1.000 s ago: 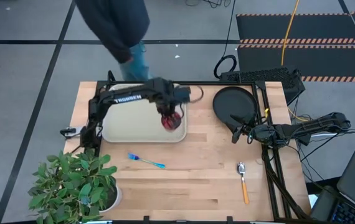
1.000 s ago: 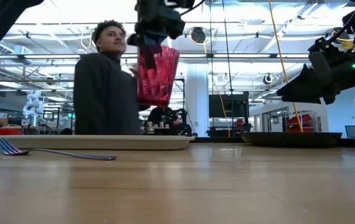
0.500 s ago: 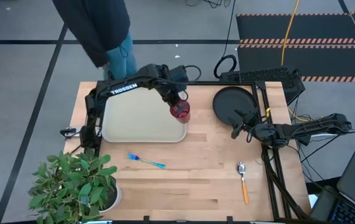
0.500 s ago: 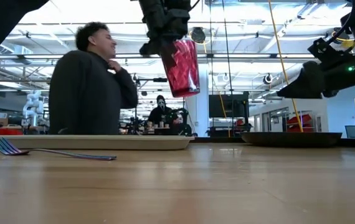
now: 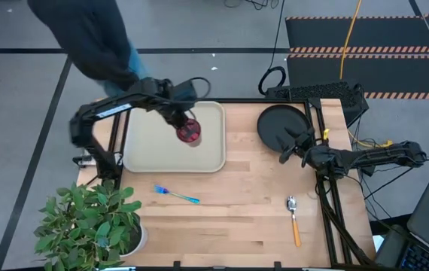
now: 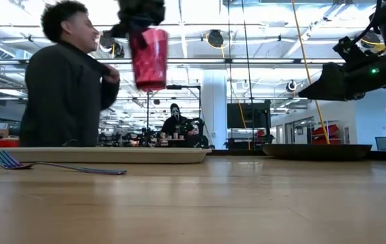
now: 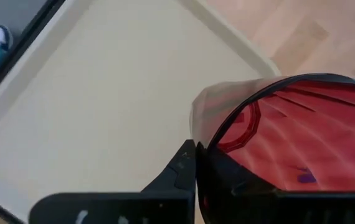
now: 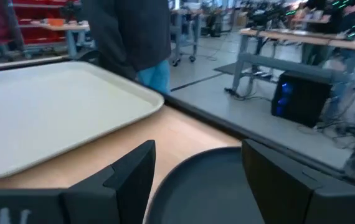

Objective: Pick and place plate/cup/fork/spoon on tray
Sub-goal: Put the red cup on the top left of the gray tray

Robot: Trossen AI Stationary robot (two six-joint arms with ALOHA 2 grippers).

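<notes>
The cup (image 5: 190, 133), dark red and translucent, hangs in the air above the beige tray (image 5: 154, 154), gripped at its rim by the left pincer (image 5: 182, 122). In the low view we see the cup (image 6: 148, 57) held high, well clear of the tray (image 6: 98, 155), mouth upward and close to upright. The left wrist view shows a dark finger (image 7: 184, 171) pressed against the cup's wall (image 7: 289, 143), with the bare tray floor (image 7: 96, 106) below.

The black plate (image 5: 282, 126) lies on the counter (image 5: 237, 218) just beside the tray's right edge. We see the right pincer (image 5: 293, 148) hovering over the plate's near rim with its fingers spread wide and nothing between them; in the right wrist view both fingers (image 8: 127, 177) frame the plate (image 8: 208, 186).

The blue fork (image 5: 175, 195) lies on the counter in front of the tray, and the orange-handled spoon (image 5: 293, 220) lies farther right, well apart from the fork. A potted plant (image 5: 90, 222) fills the near left corner. A person (image 6: 61, 88) in a dark top stands behind the counter.
</notes>
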